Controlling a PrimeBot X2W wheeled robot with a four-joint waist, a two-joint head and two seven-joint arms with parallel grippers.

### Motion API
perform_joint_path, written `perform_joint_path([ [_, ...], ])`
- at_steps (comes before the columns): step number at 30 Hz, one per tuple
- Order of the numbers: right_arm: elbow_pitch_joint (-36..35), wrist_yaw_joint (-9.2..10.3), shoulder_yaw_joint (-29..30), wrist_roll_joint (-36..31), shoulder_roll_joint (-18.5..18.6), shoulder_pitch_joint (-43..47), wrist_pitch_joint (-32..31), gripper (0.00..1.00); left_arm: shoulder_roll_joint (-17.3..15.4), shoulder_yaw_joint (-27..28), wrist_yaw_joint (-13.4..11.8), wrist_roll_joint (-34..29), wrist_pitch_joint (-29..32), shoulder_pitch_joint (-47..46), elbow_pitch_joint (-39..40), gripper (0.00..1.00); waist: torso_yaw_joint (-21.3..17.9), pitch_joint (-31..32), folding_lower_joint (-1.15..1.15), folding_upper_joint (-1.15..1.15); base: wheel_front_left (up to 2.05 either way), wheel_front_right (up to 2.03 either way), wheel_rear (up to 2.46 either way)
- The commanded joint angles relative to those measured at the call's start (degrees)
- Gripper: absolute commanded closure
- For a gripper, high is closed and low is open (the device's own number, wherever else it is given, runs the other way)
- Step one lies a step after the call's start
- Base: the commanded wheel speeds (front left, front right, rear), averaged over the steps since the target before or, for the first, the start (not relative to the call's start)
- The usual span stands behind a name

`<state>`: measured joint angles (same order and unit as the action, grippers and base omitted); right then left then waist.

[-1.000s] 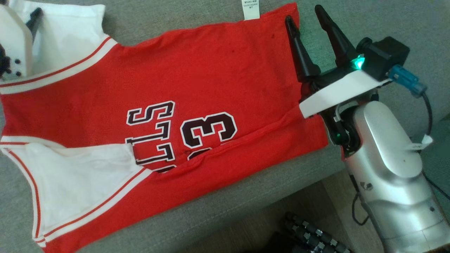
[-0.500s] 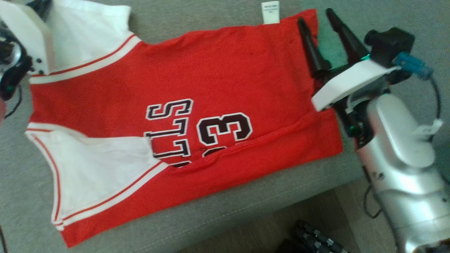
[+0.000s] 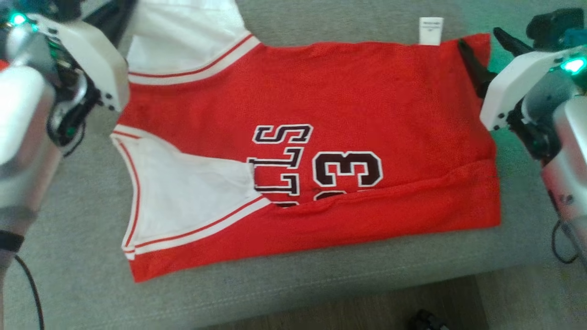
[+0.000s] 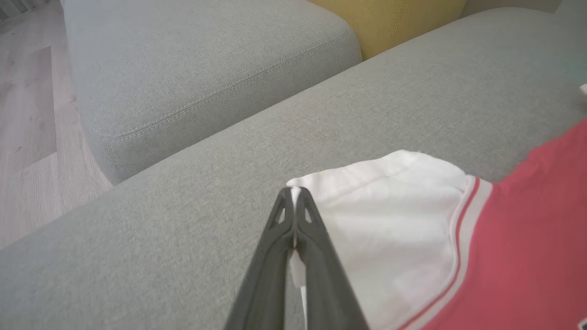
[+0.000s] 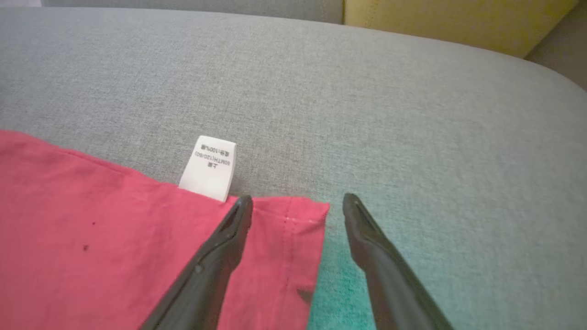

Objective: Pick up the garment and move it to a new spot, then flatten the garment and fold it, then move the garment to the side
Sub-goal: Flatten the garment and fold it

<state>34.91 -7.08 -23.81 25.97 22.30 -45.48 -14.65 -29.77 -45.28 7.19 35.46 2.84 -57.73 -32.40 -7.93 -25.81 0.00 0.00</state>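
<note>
Here the red and white garment [image 3: 348, 101] lies spread flat on the grey sofa seat [image 3: 293, 284], its near long edge folded over the printed number. The left arm [image 3: 27, 119] reaches in from the upper left, angled toward the white shoulder strap [image 4: 390, 215]. The left gripper [image 4: 293, 191] is pinched tight on the strap's outer corner, with white cloth showing between the fingers [image 4: 316, 247]. The right arm [image 3: 566, 151] comes in from the right edge. The right gripper [image 5: 298, 199] is spread wide astride the far hem corner, one finger over red fabric beside the white label [image 5: 208, 167], the other over bare cushion.
</note>
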Motion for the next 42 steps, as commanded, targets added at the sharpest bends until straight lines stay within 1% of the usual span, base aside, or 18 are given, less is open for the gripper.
perform_joint_path([
  [1, -1.1, -0.41, -0.8, 0.9, 1.3, -1.3, -0.3, 0.0, -2.0, 2.2, -0.5, 0.2, -0.7, -1.7, 2.0, 1.0, 1.1, -0.2, 0.0, 0.0, 0.0, 0.0, 0.0],
  [6, 1.8, -0.41, -3.4, 3.0, 3.8, -3.3, -1.7, 0.0, -1.8, 1.7, -1.0, 0.4, -0.7, -0.7, 4.5, 1.0, 2.7, -0.5, 0.0, 0.0, 0.0, 0.0, 0.0],
  [7, 2.6, -0.41, -3.8, 3.4, 4.1, -3.6, -2.3, 0.6, -1.8, 1.7, -1.1, 0.4, -0.7, -0.6, 4.8, 1.0, 2.9, -0.6, 0.0, 0.0, 0.0, 0.0, 0.0],
  [8, 3.4, -0.41, -4.3, 3.6, 4.3, -3.8, -2.8, 1.0, -1.8, 1.6, -1.3, 0.4, -0.7, -0.5, 5.0, 1.0, 3.0, -0.5, 0.0, 0.0, 0.0, 0.0, 0.0],
  [11, 5.0, -0.41, -5.5, 4.9, 4.6, -4.2, -4.1, 1.0, -1.9, 1.7, -1.9, 0.5, -0.9, -0.1, 5.5, 1.0, 3.3, -0.4, 0.0, 0.0, 0.0, 0.0, 0.0],
  [15, 5.9, -0.41, -6.5, 6.3, 5.0, -5.0, -3.7, 1.0, -2.3, 2.1, -2.6, 0.9, -1.1, 0.4, 5.8, 1.0, 3.5, -0.3, 0.0, 0.0, 0.0, 0.0, 0.0],
  [20, 6.4, -0.41, -6.9, 6.5, 6.1, -6.4, -0.1, 1.0, -2.2, 2.8, -3.6, 1.4, -1.9, 0.4, 5.4, 1.0, 3.7, -0.3, 0.0, 0.0, 0.0, 0.0, 0.0],
  [25, 7.9, -0.41, -7.1, 5.1, 5.8, -9.0, 4.1, 1.0, -2.2, 3.5, -4.3, 1.4, -3.0, -0.7, 4.0, 1.0, 3.6, -0.5, 0.0, 0.0, 0.0, 0.0, 0.0],
  [30, 10.6, -0.41, -6.2, 3.1, 5.8, -12.1, 7.4, 1.0, -1.0, 3.4, -4.4, 0.8, -3.3, -3.9, 1.8, 1.0, 4.1, -1.6, 0.0, 0.0, 0.0, 0.0, 0.0],
  [35, 13.2, -0.41, -4.8, 0.7, 5.0, -15.8, 10.8, 1.0, 0.2, 3.8, -4.6, -0.1, -4.7, -7.9, -1.4, 1.0, 4.1, -2.7, 0.0, 0.0, 0.0, 0.0, 0.0],
  [38, 15.0, -0.41, -4.5, -0.8, 3.6, -17.7, 13.3, 1.0, 1.1, 4.0, -4.7, -0.8, -6.8, -10.2, -4.4, 1.0, 4.0, -3.3, 0.0, 0.0, 0.0, 0.0, 0.0],
  [42, 17.1, -0.41, -4.8, -1.6, 1.9, -18.4, 15.9, 1.0, 2.4, 3.7, -4.1, -1.2, -9.8, -11.2, -7.6, 1.0, 3.9, -3.3, 0.0, 0.0, 0.0, 0.0, 0.0],
])
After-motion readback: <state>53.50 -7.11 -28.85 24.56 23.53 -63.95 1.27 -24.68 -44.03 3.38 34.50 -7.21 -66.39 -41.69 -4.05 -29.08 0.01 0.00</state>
